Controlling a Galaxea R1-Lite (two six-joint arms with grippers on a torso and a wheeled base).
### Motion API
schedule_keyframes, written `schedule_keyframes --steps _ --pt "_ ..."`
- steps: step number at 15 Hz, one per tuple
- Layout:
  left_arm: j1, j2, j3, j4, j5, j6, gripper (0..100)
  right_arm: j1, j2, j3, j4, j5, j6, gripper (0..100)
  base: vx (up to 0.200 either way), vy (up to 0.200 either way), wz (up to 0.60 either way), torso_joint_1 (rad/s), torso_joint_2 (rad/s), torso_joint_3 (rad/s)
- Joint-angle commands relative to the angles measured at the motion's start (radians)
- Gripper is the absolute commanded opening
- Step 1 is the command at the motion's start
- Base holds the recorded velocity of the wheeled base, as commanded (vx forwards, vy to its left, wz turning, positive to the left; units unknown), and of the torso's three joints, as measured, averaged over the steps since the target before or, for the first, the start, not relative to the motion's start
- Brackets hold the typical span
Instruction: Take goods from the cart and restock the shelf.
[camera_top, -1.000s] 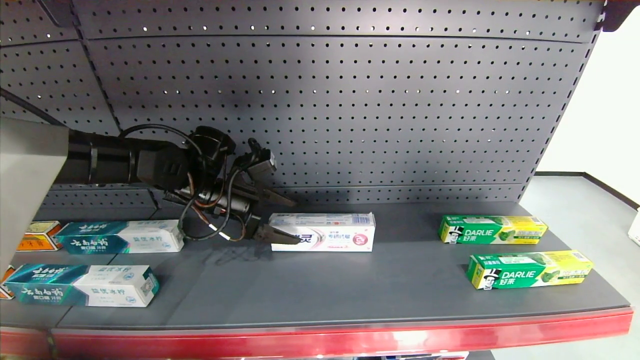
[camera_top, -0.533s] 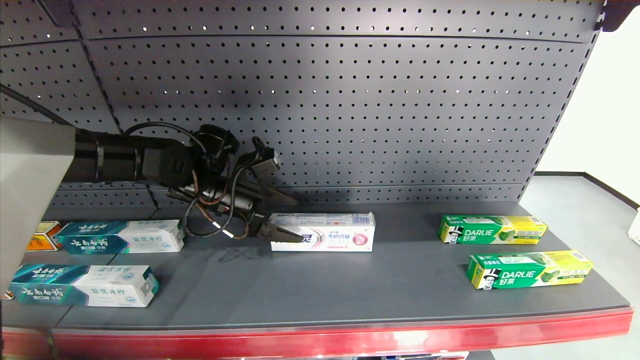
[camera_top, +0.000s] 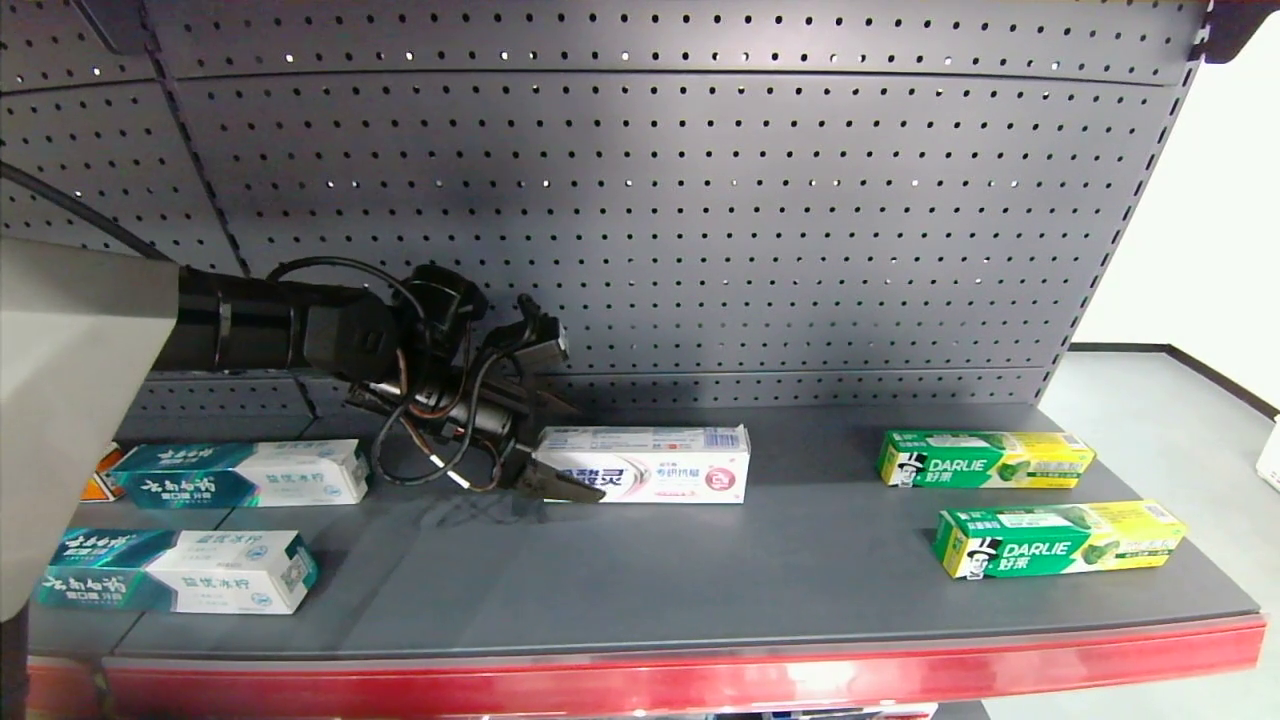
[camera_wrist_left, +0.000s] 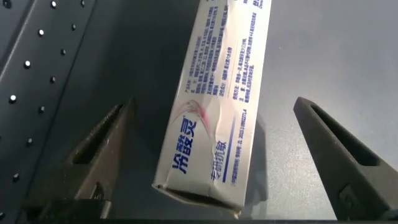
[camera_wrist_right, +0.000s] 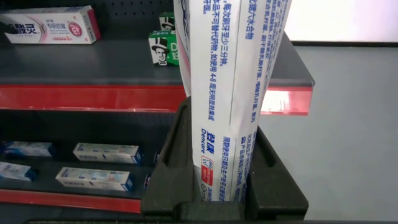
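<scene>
Cut off past the left fingers (camera_wrist_left: 99, 155): far end of the white box (camera_wrist_left: 217, 93) lying between them. Hidden behind the front left finger in the head view: its near lower corner. Cut off beyond the right fingers (camera_wrist_right: 273, 186): far end of the second box (camera_wrist_right: 233, 93) clamped there.

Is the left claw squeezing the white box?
No, the left gripper is open, its fingers clear of the white box on both sides.

Centre of shelf (camera_top: 640, 590): middle toothpaste box (camera_top: 650, 478), left end between the spread fingers of left hand (camera_top: 578, 448). Left of frame: rear left box (camera_top: 240, 473), front left box (camera_top: 180, 572) before it. Right of frame: rear right box (camera_top: 985, 458), front right box (camera_top: 1060, 538) before it. Behind all, pegboard (camera_top: 700, 230). Upright in right hand (camera_wrist_right: 224, 155): held toothpaste box (camera_wrist_right: 233, 74).
</scene>
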Motion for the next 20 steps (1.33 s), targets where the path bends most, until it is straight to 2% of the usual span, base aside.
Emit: schedule_keyframes --steps 1,7,20 --pt "-0.003 0.009 -0.001 0.000 0.004 0.000 100 0.000 0.000 0.008 0.000 0.000 0.000 0 0.000 0.000 0.00 0.000 0.00 0.000" --pt "-0.031 0.036 -0.036 0.000 0.015 0.000 100 0.000 0.000 0.020 -0.017 0.000 0.000 0 0.000 0.000 0.00 0.000 0.00 0.000" --pt "-0.025 0.040 -0.051 0.008 0.015 0.000 100 0.000 0.000 0.026 -0.022 0.000 0.000 0 0.000 0.000 0.00 0.000 0.00 0.000"
